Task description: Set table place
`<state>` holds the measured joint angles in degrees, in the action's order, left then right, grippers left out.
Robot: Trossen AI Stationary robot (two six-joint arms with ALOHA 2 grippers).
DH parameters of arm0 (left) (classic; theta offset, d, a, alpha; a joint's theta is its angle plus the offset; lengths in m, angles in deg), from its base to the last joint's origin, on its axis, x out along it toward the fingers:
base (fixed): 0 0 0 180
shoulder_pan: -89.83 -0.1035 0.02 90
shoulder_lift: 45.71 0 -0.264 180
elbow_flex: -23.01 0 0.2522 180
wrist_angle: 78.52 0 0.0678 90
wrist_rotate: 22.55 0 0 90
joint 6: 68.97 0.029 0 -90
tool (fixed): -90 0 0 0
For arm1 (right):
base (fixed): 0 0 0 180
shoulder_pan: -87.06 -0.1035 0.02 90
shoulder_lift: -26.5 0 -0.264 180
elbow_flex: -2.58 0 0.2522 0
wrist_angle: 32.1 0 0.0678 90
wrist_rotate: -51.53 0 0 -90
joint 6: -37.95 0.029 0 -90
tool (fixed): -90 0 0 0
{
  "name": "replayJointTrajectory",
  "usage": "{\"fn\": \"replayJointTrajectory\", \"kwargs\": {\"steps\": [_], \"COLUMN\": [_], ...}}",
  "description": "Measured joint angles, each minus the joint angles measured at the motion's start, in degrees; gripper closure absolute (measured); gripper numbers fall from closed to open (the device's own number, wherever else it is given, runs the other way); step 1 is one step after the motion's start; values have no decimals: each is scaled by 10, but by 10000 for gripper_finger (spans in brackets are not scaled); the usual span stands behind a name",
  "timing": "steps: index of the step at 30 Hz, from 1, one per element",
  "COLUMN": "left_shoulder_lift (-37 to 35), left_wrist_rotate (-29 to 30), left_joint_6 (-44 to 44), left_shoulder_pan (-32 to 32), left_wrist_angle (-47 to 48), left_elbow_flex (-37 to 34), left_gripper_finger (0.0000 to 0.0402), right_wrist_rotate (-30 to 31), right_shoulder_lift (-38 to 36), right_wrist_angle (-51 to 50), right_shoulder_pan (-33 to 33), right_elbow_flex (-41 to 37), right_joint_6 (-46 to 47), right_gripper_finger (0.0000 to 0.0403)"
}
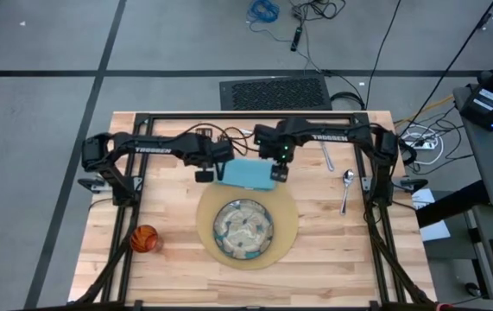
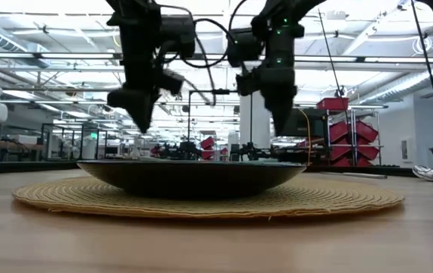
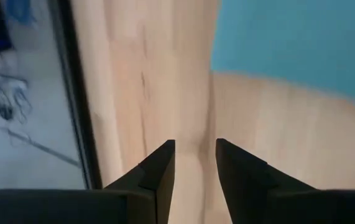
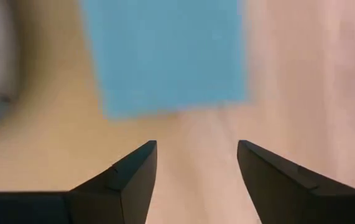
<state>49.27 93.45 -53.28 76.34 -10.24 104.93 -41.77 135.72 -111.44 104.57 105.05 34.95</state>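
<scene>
Two pieces are placed: greenish patterned plate [image 1: 243, 229] on round tan mat [image 1: 291, 216], light-blue cloth napkin [image 1: 246, 173] overlapping its far edge. Left gripper [image 1: 204, 176] and right gripper [image 1: 279, 173] flank the napkin, jaws parted, empty. Silver spoon [image 1: 346, 184], fork [image 1: 327, 155] far right, orange cup [image 1: 145, 238] near left remain on the wooden table [image 1: 332, 259].

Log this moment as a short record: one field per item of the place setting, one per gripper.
mat: round, tan, centre of table
plate: on the mat
napkin: light blue, flat, at the mat's far edge, between the grippers
spoon: right of the mat
utensil: silver, beyond the spoon
cup: orange, left of the mat
left gripper: open, empty, beside the napkin's left end
right gripper: open, empty, at the napkin's right end
</scene>
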Motion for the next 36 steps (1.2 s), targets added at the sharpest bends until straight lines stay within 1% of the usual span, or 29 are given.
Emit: {"fn": "replayJointTrajectory", "kwargs": {"steps": [2, 5, 7, 9, 12, 14, 15, 17, 19, 20, 22, 26, 28, 30, 32, 36], "left_shoulder_lift": [2, 0, -5, -20, -63, -96, -113, -154, -188, -198, -208, -201, -186, -172, -162, -135], "left_wrist_rotate": [-13, -52, -97, -166, -283, -331, -355, -423, -486, -503, -513, -513, -512, -511, -511, -511], "left_joint_6": [0, -23, -43, -64, -76, -105, -129, -194, -280, -327, -413, -501, -523, -535, -544, -558], "left_shoulder_pan": [-8, -20, -32, -50, -82, -106, -118, -141, -160, -164, -170, -179, -186, -190, -195, -195], "left_wrist_angle": [29, 54, 57, 39, -36, -89, -122, -192, -279, -317, -371, -432, -451, -493, -522, -543], "left_elbow_flex": [-1, -2, -16, -40, -90, -131, -152, -198, -241, -260, -290, -331, -350, -362, -365, -363], "left_gripper_finger": [299, 299, 300, 300, 300, 300, 300, 300, 300, 300, 300, 300, 300, 300, 300, 300], "right_wrist_rotate": [40, 49, 50, 47, 6, -25, -37, -62, -101, -119, -143, -181, -204, -212, -216, -221], "right_shoulder_lift": [-6, -24, -38, -55, -83, -102, -113, -133, -145, -150, -155, -153, -150, -149, -149, -149], "right_wrist_angle": [-46, -68, -65, -34, 27, 73, 100, 154, 202, 227, 273, 382, 430, 468, 479, 482], "right_shoulder_pan": [8, 36, 59, 83, 108, 117, 118, 122, 122, 122, 122, 136, 147, 157, 166, 165], "right_elbow_flex": [5, -12, -38, -73, -128, -168, -188, -225, -254, -266, -286, -320, -338, -352, -363, -382], "right_joint_6": [-14, -22, -23, -23, -23, -22, -20, -4, 18, 27, 50, 108, 132, 157, 167, 161], "right_gripper_finger": [194, 200, 203, 205, 207, 207, 207, 207, 207, 207, 207, 207, 207, 207, 207, 207]}}
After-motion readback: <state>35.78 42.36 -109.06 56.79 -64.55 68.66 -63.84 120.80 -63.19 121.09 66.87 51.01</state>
